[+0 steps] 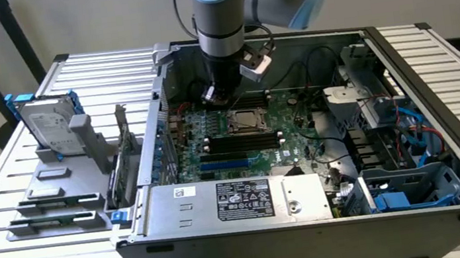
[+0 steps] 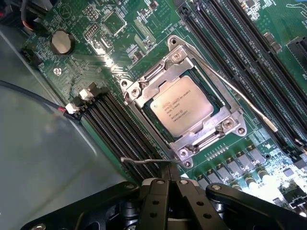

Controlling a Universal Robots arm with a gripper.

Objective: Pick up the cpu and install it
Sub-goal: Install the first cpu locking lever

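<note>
The gripper (image 2: 169, 184) has its black fingers pressed together with nothing between them. In the exterior view the arm (image 1: 216, 10) hangs straight down into the open computer case (image 1: 315, 234), its tip just above the motherboard (image 1: 291, 154). The cpu (image 2: 181, 112) lies flat in the motherboard's metal socket frame (image 2: 144, 84), its silver printed top facing up, just beyond the fingertips and not touching them; thin wire levers stand out beside the frame
</note>
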